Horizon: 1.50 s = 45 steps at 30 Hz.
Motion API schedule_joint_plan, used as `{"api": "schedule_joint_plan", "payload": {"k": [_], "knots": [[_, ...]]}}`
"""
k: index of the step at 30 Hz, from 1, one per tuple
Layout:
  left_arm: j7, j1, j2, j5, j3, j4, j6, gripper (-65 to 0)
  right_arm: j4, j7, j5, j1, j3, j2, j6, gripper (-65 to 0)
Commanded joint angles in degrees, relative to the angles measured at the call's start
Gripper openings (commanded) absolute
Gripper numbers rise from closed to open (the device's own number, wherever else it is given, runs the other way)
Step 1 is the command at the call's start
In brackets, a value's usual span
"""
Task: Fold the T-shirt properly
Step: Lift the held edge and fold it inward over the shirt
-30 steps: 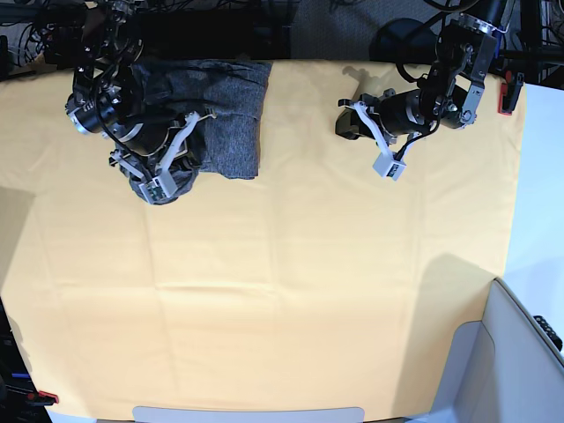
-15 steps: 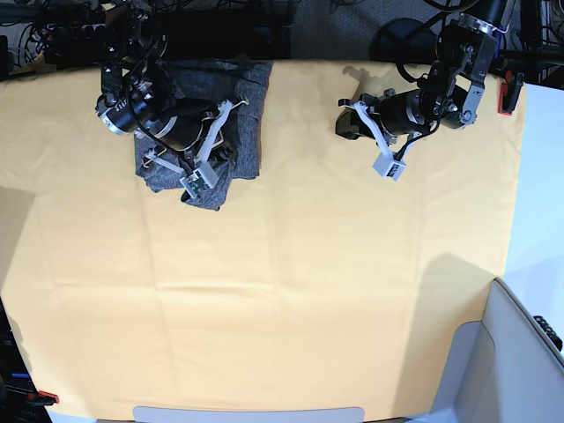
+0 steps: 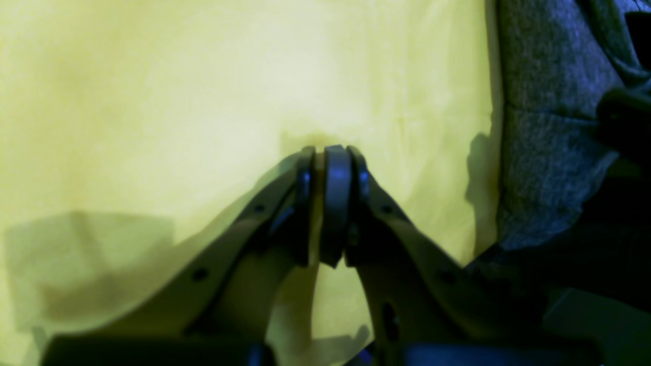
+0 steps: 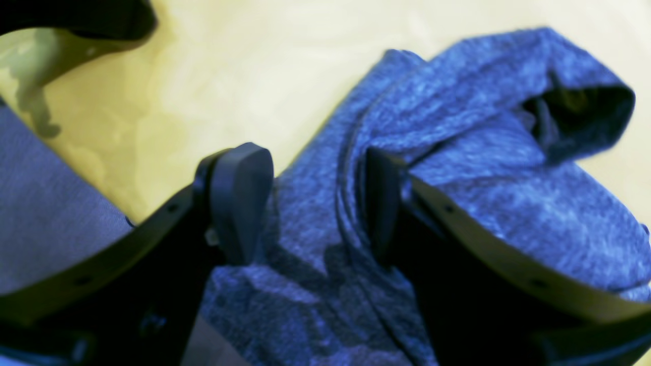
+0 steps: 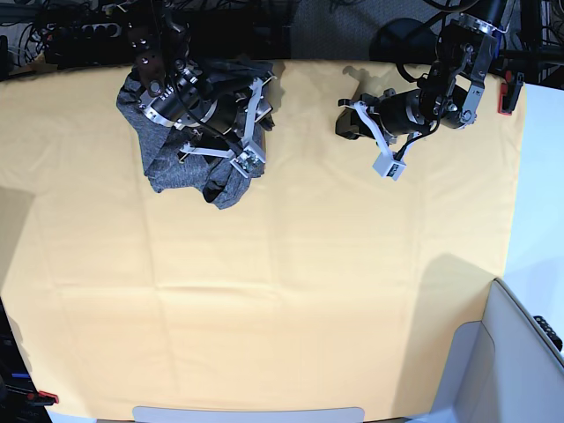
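Observation:
The dark-grey T-shirt [image 5: 172,167] lies bunched at the back left of the yellow table cloth [image 5: 282,282]. My right gripper [image 5: 249,148] hovers over the shirt's right side. In the right wrist view its jaws stand apart [image 4: 310,203], and a raised fold of the shirt [image 4: 457,152] lies between and beyond them. My left gripper [image 5: 388,167] is shut and empty well above bare cloth at the back right. In the left wrist view it [image 3: 330,152] points at the cloth, with the shirt's edge [image 3: 544,152] to the right.
A grey and white bin [image 5: 520,352] stands at the front right corner. A red clamp [image 5: 507,97] sits at the table's back right edge. Dark cables and arm bases run along the back edge.
My right arm has swung toward the table's middle, and the bunched shirt stayed roughly in place but crumpled further. The left arm has not moved.

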Motion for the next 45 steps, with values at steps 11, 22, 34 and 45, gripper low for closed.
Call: {"api": "schedule_joint_plan", "payload": {"k": [11,22,34,45], "knots": [[2.1,0.5,-0.8,3.1,0.0,-0.2,1.3,-61.0,1.3,1.6,2.1,1.2,9.8,-0.5,0.2,-32.9],[2.1,0.5,-0.7,3.1,0.2,-0.2,1.3,-61.0,1.1,1.3,15.4,3.9,28.7,-0.2,0.2,-57.0],[2.0,0.5,-0.5,3.1,0.3,-0.2,1.3,-61.0,-1.2,1.2,16.5,6.7,11.0,-0.5,0.2,-57.2],[2.0,0.6,-0.5,3.1,0.3,-0.2,1.3,-61.0,0.4,1.6,17.0,7.3,17.5,-0.6,-0.6,-57.1]]}}
